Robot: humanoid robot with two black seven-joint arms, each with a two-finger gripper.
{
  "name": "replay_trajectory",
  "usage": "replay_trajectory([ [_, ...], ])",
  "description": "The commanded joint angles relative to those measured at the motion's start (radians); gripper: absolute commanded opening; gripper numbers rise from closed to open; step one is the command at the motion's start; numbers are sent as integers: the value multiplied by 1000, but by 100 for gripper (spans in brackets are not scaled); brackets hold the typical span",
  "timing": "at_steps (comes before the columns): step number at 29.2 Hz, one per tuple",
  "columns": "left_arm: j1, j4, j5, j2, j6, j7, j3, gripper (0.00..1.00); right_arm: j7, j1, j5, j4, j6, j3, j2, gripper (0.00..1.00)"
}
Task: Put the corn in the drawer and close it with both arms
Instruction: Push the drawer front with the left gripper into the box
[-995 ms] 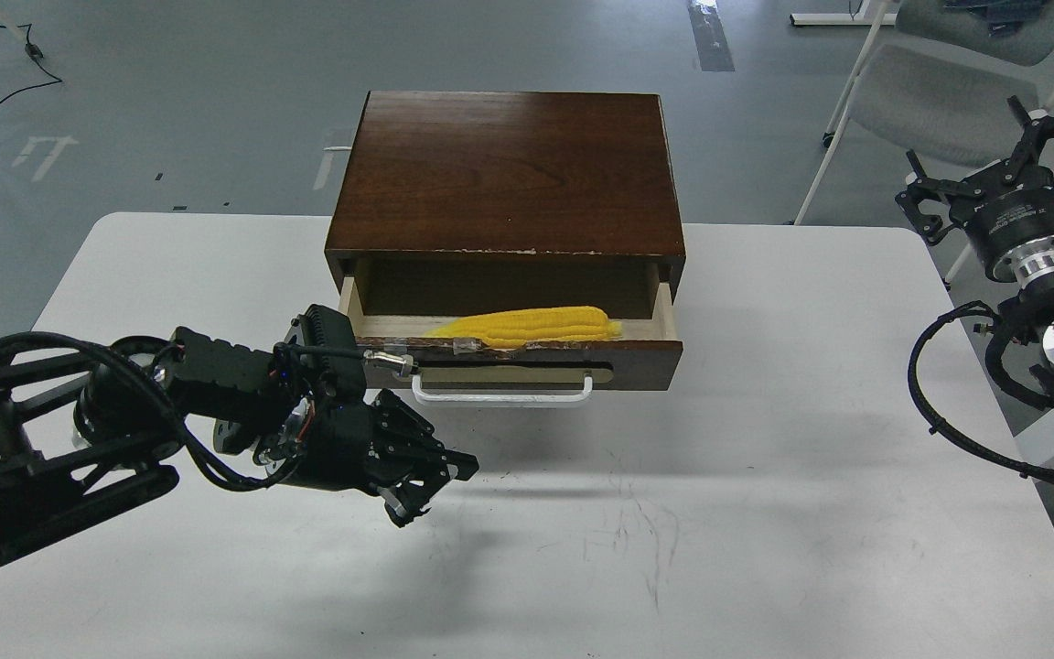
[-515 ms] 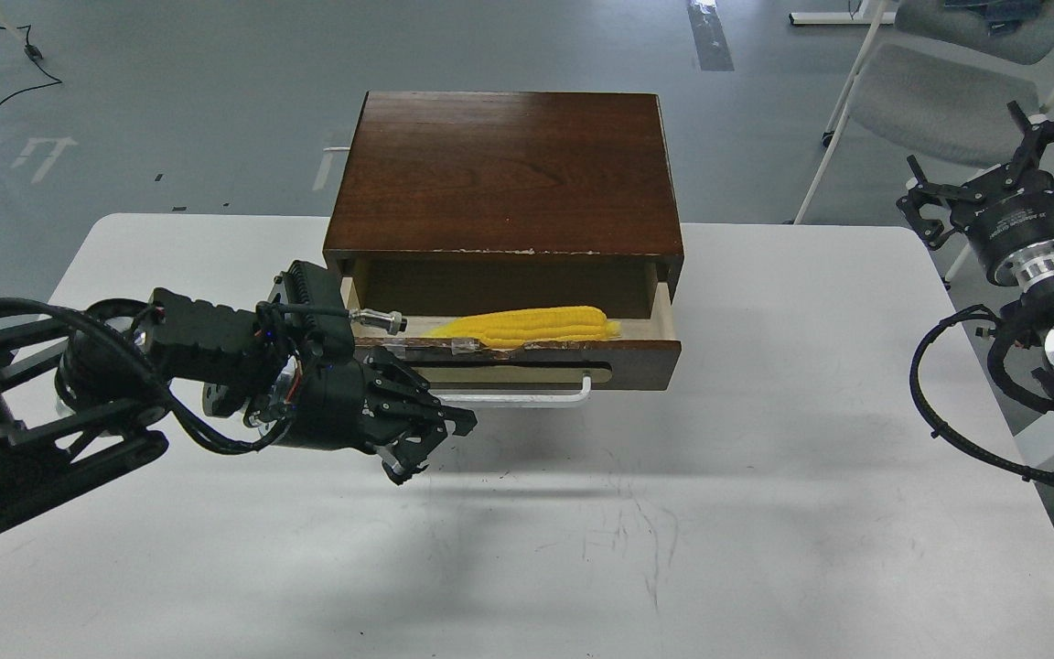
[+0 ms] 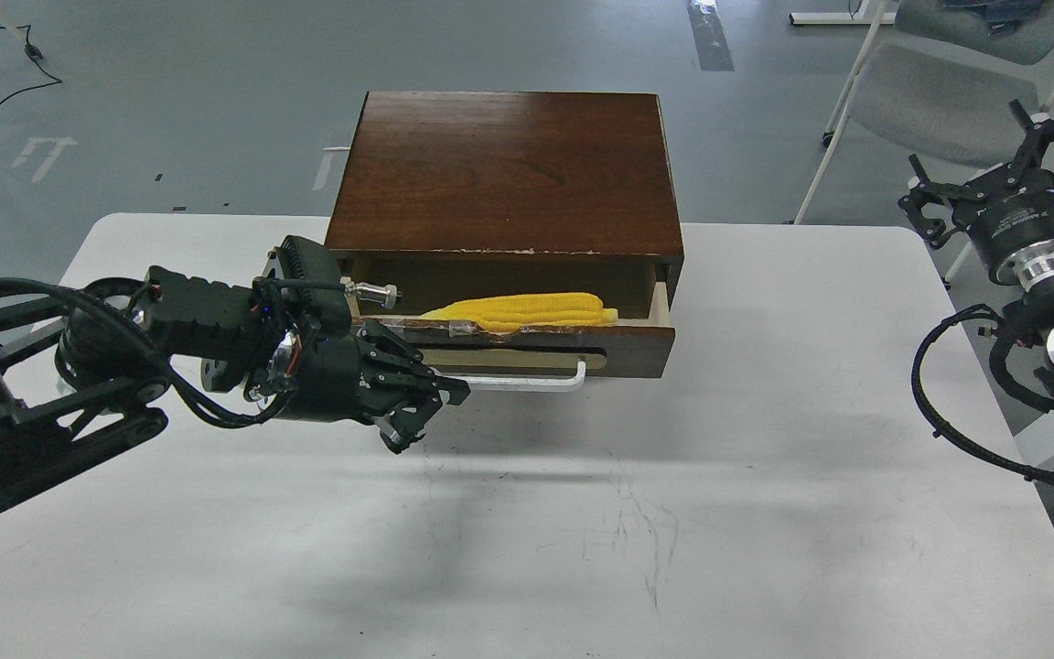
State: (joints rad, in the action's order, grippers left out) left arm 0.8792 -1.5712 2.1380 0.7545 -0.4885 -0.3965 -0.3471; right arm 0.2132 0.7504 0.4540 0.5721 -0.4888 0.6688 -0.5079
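The yellow corn (image 3: 527, 309) lies inside the drawer (image 3: 564, 344), which stands partly open from the dark wooden cabinet (image 3: 509, 174). The drawer's white bar handle (image 3: 527, 383) sticks out in front. My left gripper (image 3: 424, 416) is closed and empty. It sits at the left end of the drawer front, just below and against the handle's left end. My right gripper (image 3: 994, 176) is open and empty, raised off the table's right edge, far from the drawer.
The cabinet stands at the back middle of a white table (image 3: 765, 513). A grey chair (image 3: 939, 101) stands behind at the right. Black cables (image 3: 934, 403) hang from my right arm beside the table's right edge.
My left gripper has moved up and back to the drawer's left front. The drawer has slid partly inward, and less of its pale inside shows. The right arm has barely moved.
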Motion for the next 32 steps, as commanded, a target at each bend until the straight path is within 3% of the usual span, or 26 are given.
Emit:
replay_trajectory([
  [1,6,28,7,-24,0,4,0,0,0,3,0,0,0,0,0,100],
  [22,53,214,44,-92,0,4,3,0,0,6,0,0,0,0,0,100],
  [32,58,237,44,-99,0,2,2,0,0,4,-1,0,0,0,0,100],
])
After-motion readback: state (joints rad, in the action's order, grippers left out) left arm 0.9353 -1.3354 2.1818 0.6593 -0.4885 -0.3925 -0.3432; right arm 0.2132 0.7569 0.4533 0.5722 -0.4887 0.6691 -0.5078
